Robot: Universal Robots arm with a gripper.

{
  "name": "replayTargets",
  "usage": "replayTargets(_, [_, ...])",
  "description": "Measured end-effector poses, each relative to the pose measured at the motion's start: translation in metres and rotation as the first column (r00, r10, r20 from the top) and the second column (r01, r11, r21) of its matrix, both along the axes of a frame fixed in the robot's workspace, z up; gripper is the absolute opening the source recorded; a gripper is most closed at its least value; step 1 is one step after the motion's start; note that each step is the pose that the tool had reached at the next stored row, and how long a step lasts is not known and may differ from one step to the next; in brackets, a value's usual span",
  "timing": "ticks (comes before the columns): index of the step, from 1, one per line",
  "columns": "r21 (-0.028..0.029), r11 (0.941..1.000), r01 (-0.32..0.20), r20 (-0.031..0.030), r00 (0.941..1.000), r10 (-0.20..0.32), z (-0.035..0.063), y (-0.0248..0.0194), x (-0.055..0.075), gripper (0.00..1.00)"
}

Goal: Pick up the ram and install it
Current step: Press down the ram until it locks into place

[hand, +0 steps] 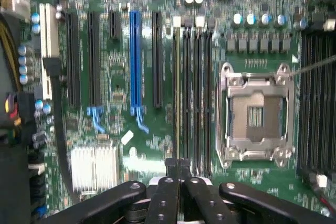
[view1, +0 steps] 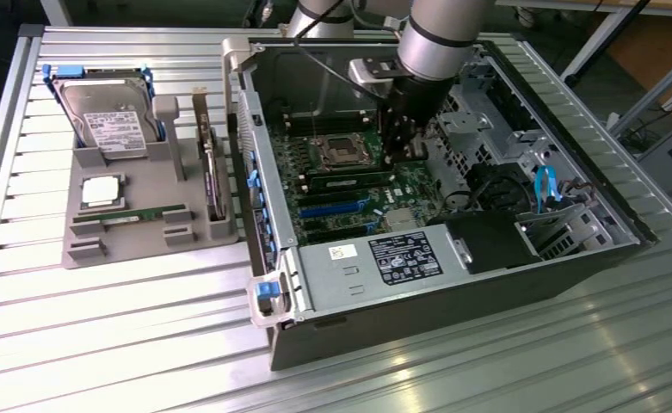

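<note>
Claw: gripper (view1: pixel 399 148) with fingers pressed together, holding nothing, low inside the open computer case (view1: pixel 611 206), just above the motherboard's memory slots (hand: pixel 191 93).
Ram: one ram stick (view1: pixel 129 213) stands on its long edge in the grey holder tray (view1: pixel 140 249), well apart from the claw.
Slots: a seated stick (view1: pixel 353 182) beside the empty CPU socket (hand: pixel 255 114).
Tray: hard drive (view1: pixel 108 120), CPU chip (view1: pixel 101 191).
</note>
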State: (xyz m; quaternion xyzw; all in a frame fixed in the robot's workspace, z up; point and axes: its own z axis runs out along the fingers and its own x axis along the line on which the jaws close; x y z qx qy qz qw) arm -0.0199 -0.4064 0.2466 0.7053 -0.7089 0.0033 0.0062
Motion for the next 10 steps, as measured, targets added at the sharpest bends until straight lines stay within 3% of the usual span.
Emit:
replayTargets(3, [0.0004,1.0000,0.000,0.0021,1.0000,0.000,-0.0006,0.0000,-0.021,0.10])
replayTargets(4, [0.0007,1.0000,0.000,0.0033,1.0000,0.000,-0.0011,0.0000,-0.034,0.10])
replayTargets(10, [0.0037,1.0000,0.000,0.0061,1.0000,0.000,-0.0038,0.0001,-0.067,0.10])
